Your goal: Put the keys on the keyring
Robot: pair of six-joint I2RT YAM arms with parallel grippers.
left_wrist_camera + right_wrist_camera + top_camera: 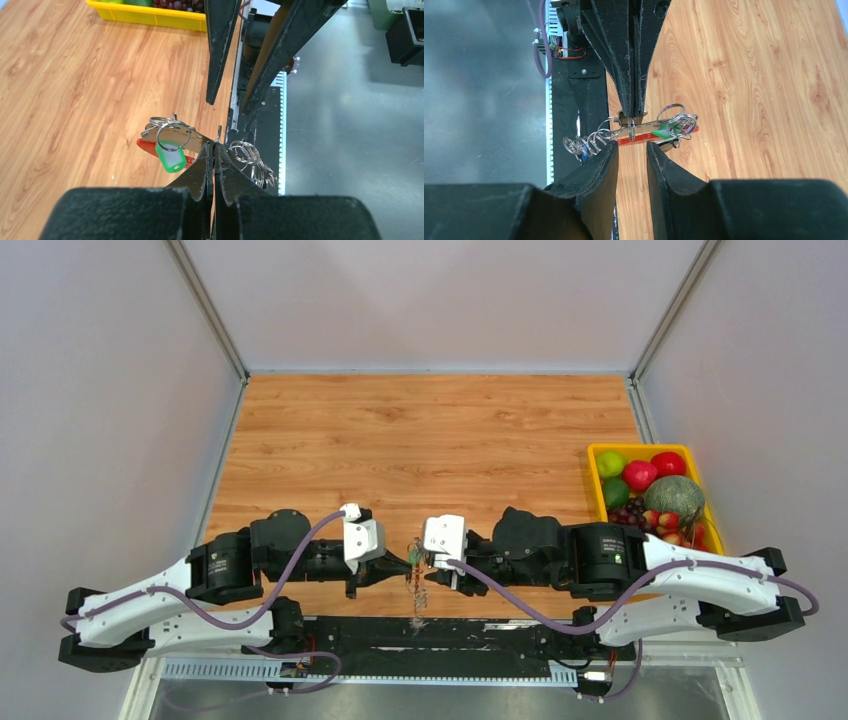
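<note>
The left tool (pixel 633 114) is clenched on the keyring (pixel 636 139); the right tool (pixel 631 148) is spread, empty. Risk: the narrow pinch may let the keyring swivel loose.

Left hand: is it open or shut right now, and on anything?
Shut on the keyring. The right wrist view shows the left hand with both fingers pressed together across its middle; no gap between them.

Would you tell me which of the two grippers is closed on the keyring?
The left gripper: it is pinched shut on the keyring, whereas the right gripper has its jaws apart, just short of it.
</note>
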